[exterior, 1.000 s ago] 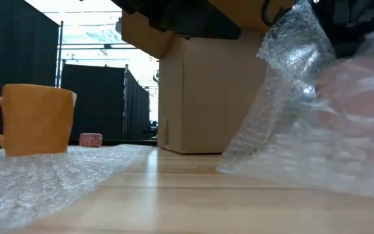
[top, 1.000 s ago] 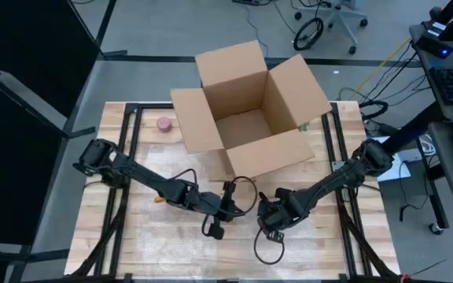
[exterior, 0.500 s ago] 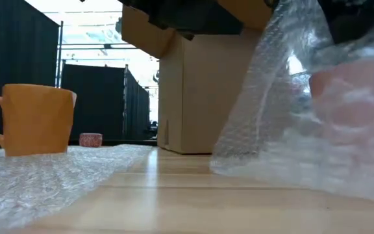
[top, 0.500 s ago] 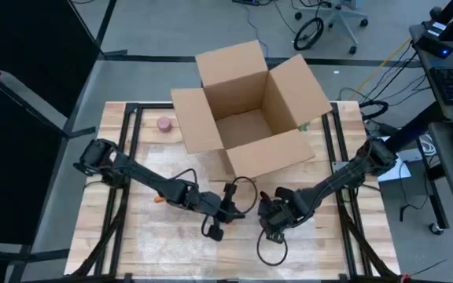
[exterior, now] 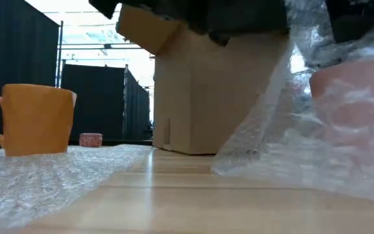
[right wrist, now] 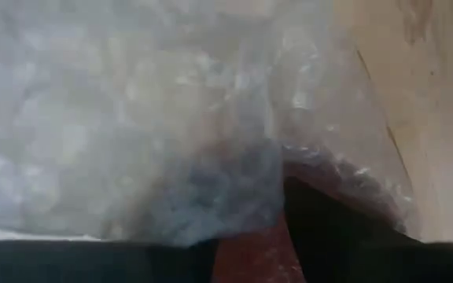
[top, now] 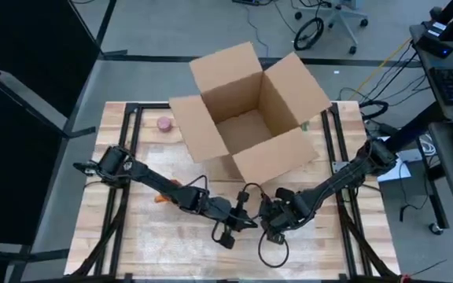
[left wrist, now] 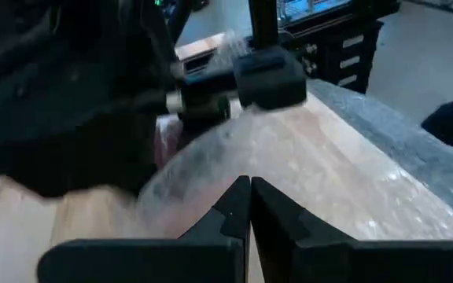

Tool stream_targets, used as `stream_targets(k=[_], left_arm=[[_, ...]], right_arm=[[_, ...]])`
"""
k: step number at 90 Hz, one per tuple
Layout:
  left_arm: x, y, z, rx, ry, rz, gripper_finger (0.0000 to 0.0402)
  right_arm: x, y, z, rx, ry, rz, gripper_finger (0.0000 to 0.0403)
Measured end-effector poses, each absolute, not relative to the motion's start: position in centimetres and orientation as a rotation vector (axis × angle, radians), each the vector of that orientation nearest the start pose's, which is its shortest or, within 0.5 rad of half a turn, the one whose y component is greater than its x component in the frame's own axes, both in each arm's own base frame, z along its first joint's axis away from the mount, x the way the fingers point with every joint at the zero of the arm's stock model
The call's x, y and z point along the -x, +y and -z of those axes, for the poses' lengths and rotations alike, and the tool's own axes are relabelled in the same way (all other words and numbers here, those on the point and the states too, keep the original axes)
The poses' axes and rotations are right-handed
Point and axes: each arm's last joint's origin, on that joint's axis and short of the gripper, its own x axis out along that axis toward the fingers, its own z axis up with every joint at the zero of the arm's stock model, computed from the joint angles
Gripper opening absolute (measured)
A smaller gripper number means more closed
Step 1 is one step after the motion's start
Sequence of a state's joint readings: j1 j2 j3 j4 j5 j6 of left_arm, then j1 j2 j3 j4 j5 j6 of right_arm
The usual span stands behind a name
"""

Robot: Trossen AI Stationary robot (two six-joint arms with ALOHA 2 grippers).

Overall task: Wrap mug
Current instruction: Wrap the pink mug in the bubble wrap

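A pink mug (exterior: 350,107) sits at the table's near middle under clear bubble wrap (exterior: 265,123). My left gripper (top: 241,214) is shut on that wrap beside the mug, just left of my right gripper (top: 274,218). My right gripper is over the mug, and the wrap (right wrist: 171,118) covers most of its wrist view. An orange mug (exterior: 34,120) stands upright on a second flat sheet of bubble wrap (exterior: 37,175). From above, the left arm hides most of the orange mug (top: 160,200). My left gripper has its two fingertips (left wrist: 239,192) closed together against the bubble wrap's raised sheet (left wrist: 289,149); one layer or several, I cannot tell. On that side of the pink mug the wrap stands up off the table (exterior: 284,78), and its lower part lies on the boards.
An open cardboard box (top: 246,118) stands at the table's far middle, close behind both grippers. A small pink roll (top: 164,123) lies at the far left. Bare wooden boards (top: 132,244) stretch along the near edge.
My left gripper has moved toward the table's right and near edge, close up to my right gripper. The wrap's left side has been drawn higher and steeper beside the pink mug. The cardboard box has shifted and turned a little.
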State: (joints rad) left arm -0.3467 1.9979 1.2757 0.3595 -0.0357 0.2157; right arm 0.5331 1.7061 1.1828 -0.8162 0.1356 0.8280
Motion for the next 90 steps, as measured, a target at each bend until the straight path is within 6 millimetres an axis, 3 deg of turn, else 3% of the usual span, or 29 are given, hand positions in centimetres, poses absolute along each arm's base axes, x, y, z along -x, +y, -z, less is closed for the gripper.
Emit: stream_targets(k=[17,46,73,90], left_arm=[[-43.3,-14.7,-19.3,-0.307,0.299,0.333,0.0000],[-45.3,-14.1,-17.2,-0.323,0.333,0.319,0.0000],[-45.4,-13.6,-16.9,-0.354,0.358,0.315,0.0000],[-45.4,-13.6,-16.8,-0.356,0.370,0.317,0.0000]], right_arm=[[-27.7,16.0,-20.1,-0.255,1.291,0.203,0.0123],[-27.2,16.7,-20.1,-0.225,1.286,0.191,0.0123],[-27.0,17.3,-20.3,-0.229,1.281,0.179,0.0123],[-27.0,17.7,-22.2,-0.202,1.291,0.177,0.0123]])
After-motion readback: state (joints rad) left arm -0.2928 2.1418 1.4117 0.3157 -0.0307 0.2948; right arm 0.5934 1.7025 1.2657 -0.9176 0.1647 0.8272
